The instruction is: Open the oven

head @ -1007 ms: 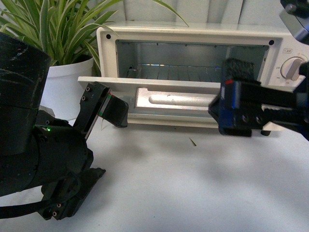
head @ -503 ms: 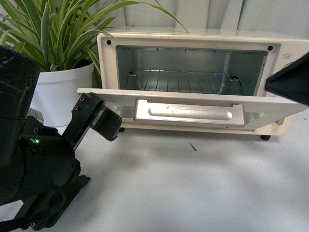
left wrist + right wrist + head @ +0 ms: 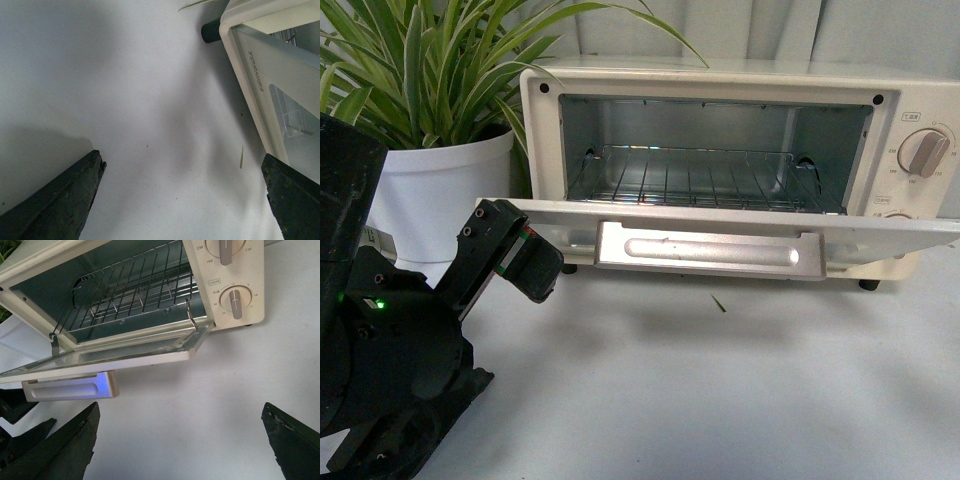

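The cream-white oven (image 3: pixel 720 76) stands at the back of the white table, its door (image 3: pixel 720 214) hanging open almost level. The pale bar handle (image 3: pixel 710 250) faces me under the door's front edge. The wire rack (image 3: pixel 690 176) shows inside, and a beige knob (image 3: pixel 925 152) sits on the right. My left gripper (image 3: pixel 510 300) is open and empty, just below the door's left corner and apart from it. In the left wrist view it (image 3: pixel 181 160) hovers over bare table beside the door (image 3: pixel 280 65). My right gripper (image 3: pixel 180 410) is open and empty, back from the oven's door (image 3: pixel 125 352) and out of the front view.
A leafy plant in a white pot (image 3: pixel 440 170) stands left of the oven, close behind my left arm. A small sliver (image 3: pixel 719 301) lies on the table in front of the door. One black oven foot (image 3: pixel 210 31) shows in the left wrist view.
My right gripper let go of the door area and withdrew out of the front view to the right. The door dropped further, to nearly level. My left gripper sank slightly.
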Available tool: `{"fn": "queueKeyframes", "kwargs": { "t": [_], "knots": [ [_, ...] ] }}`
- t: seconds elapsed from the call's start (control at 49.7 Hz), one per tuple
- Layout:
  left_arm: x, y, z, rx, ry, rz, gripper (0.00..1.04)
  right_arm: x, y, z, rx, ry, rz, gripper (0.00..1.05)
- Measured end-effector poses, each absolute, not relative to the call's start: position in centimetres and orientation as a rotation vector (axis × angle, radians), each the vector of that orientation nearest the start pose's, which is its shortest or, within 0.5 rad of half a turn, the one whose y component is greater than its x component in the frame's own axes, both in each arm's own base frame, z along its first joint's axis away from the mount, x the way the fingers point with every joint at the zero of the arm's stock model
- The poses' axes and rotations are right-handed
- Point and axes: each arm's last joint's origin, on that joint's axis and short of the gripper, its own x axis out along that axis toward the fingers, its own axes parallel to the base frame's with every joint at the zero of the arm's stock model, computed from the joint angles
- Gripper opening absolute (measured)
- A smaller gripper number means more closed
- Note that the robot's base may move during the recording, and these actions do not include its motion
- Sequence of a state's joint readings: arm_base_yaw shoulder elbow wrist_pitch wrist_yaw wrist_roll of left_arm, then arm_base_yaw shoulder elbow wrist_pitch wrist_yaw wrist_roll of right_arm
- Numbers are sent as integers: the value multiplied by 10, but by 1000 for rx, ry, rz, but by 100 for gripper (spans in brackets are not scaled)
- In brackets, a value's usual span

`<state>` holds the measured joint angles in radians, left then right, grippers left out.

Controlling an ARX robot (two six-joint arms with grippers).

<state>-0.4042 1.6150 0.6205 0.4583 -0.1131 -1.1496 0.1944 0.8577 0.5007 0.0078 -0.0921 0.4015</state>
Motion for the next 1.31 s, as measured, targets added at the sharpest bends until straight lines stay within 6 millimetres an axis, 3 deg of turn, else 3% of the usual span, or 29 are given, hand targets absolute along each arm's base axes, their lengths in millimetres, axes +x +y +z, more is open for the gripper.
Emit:
{"fn": "queueKeyframes", "kwargs": {
  "t": [0.805, 1.309],
  "knots": [
    [266, -111, 144, -813, 587, 95, 98, 184, 35, 241, 384, 397, 204, 95],
    [263, -113, 142, -575, 570, 115, 98, 184, 33, 241, 388, 398, 206, 95]
  ]
}}
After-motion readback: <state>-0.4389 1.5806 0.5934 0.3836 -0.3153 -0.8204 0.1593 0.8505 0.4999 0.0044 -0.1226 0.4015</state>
